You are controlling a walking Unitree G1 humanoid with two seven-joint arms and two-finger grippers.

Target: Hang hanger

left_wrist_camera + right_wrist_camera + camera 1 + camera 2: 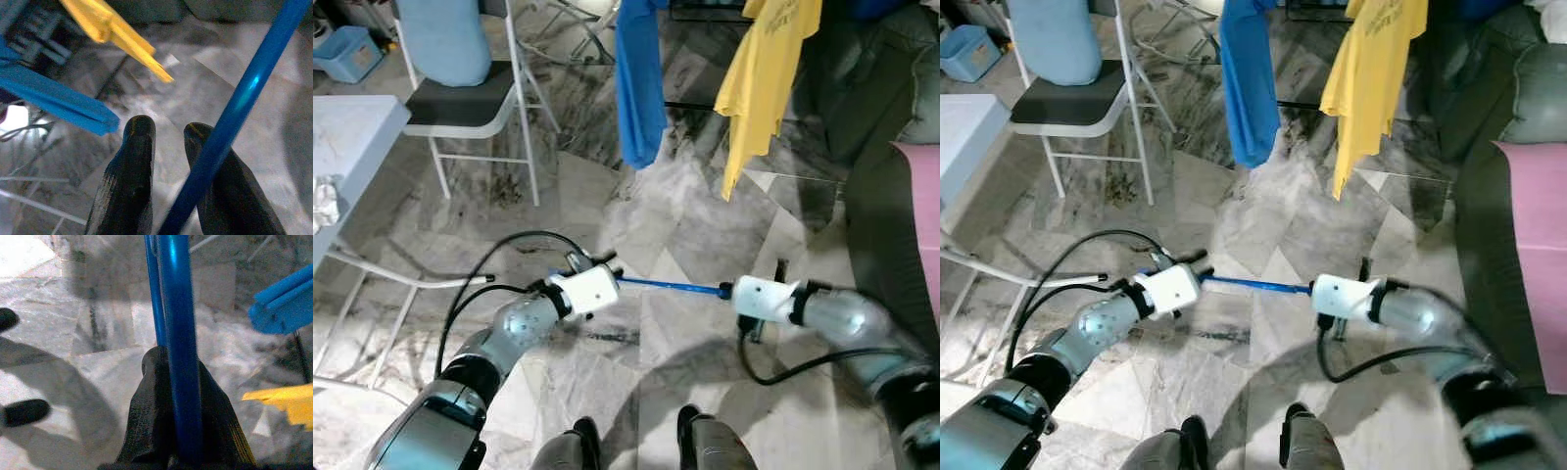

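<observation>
Arms level, facing inward | right pincer (178, 396) pinching blue hanger (671, 287) | left pincer (168, 161) slightly spread — hanger alongside

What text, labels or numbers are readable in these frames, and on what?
None readable.
Yellow T-shirt: a dark print near its top edge, too blurred and cut off to read.
Blue hanger, blue garment, left gripper and right gripper: no markings visible.
</observation>
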